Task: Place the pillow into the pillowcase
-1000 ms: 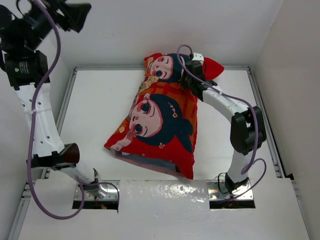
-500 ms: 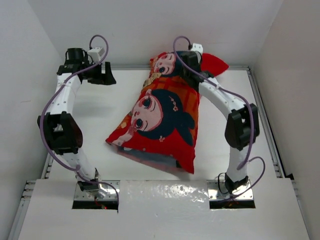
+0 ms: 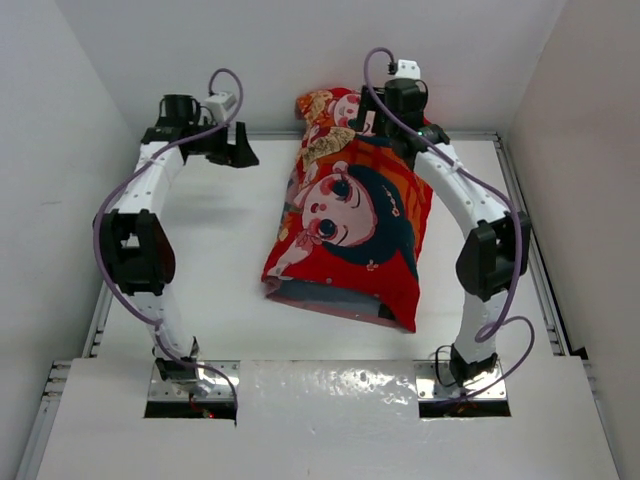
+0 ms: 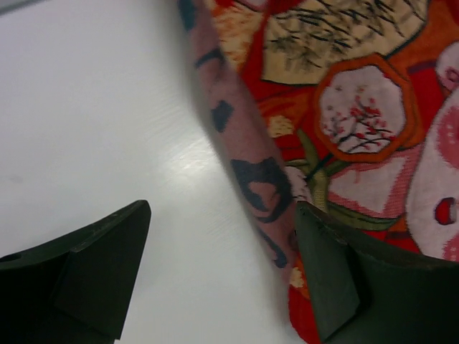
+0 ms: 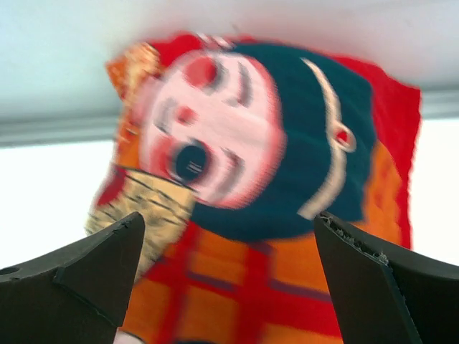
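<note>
Pillowcase (image 3: 352, 225): lay plump on the counter (image 3: 210, 260) between the arms. Within the last second it had slid to the right and away from the near edge, and its far end had come up against the back wall (image 3: 300, 50).
Pillow: not seen; from the bulge, it was probably already inside.
Left claw (image 3: 238, 155): spread and holding nothing. It had dropped from high at the left and closed in, and one finger (image 4: 323, 287) was just beside the pillowcase's left edge.
Right claw (image 3: 372, 118): spread and holding nothing, hanging over the far end; a second ago it had sat lower on that end.
Near end: a strip of pale lining showed at the mouth.
Meaning: the stuffing looked all but done. What remained was probably tugging the case straight, with the left claw placed to take the side.
</note>
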Robot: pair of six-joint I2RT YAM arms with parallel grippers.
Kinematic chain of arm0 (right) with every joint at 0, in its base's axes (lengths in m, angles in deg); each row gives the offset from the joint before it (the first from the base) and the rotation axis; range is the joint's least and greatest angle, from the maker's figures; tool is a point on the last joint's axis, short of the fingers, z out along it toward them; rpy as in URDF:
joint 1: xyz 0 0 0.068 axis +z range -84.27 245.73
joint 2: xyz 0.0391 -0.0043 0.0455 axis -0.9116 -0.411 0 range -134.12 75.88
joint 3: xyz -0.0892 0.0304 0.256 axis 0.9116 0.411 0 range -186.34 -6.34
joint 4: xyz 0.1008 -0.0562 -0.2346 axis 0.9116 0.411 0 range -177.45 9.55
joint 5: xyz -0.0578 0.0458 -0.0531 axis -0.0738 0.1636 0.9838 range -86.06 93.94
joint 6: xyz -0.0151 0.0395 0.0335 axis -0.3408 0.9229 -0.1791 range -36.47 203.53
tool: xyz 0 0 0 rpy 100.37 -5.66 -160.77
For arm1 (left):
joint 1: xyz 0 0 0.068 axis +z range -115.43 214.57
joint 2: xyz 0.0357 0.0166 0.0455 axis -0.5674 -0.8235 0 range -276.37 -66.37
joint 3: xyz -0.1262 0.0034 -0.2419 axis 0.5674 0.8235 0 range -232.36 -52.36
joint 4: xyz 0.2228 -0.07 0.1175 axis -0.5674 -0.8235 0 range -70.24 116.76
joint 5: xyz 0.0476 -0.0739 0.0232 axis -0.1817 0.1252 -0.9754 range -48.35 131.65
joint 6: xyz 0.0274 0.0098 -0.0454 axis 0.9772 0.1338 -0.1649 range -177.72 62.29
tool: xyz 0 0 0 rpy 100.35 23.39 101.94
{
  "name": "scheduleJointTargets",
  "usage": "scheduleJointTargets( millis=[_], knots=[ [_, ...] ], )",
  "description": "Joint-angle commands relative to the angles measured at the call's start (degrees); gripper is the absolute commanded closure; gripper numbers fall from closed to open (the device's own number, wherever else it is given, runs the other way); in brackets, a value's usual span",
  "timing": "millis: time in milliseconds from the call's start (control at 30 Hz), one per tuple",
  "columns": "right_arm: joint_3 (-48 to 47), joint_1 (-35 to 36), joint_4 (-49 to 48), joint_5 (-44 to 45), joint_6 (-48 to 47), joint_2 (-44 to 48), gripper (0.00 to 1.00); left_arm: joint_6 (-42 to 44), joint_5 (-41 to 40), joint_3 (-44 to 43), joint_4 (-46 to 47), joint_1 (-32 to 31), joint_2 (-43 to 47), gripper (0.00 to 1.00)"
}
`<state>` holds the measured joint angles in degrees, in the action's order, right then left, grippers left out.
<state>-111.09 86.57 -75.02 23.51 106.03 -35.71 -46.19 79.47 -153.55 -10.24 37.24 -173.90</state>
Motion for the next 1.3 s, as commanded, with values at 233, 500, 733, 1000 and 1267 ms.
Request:
scheduleJointTargets(
  millis=[233,500,733,1000,1267],
  knots=[
    [31.73,-0.63,5.60,-17.65,-1.05,26.55,0.01,16.57,12.80,3.72,-16.24,-5.58,-4.01,0.18],
    [48.92,4.65,14.96,-16.14,-2.82,44.96,0.01,44.79,1.93,11.79,-36.74,-4.53,3.72,0.19],
    [64.35,4.65,21.86,-22.56,4.72,57.61,0.01,53.42,0.13,27.78,-37.11,-3.82,6.62,0.04],
    [83.72,4.74,8.78,-26.77,12.74,65.18,0.01,46.66,6.83,35.00,-19.71,-5.75,7.68,0.00],
    [94.11,4.73,-2.39,-25.47,17.57,64.48,0.08,35.68,7.35,40.01,-4.15,-9.35,5.40,0.14]
  ],
)
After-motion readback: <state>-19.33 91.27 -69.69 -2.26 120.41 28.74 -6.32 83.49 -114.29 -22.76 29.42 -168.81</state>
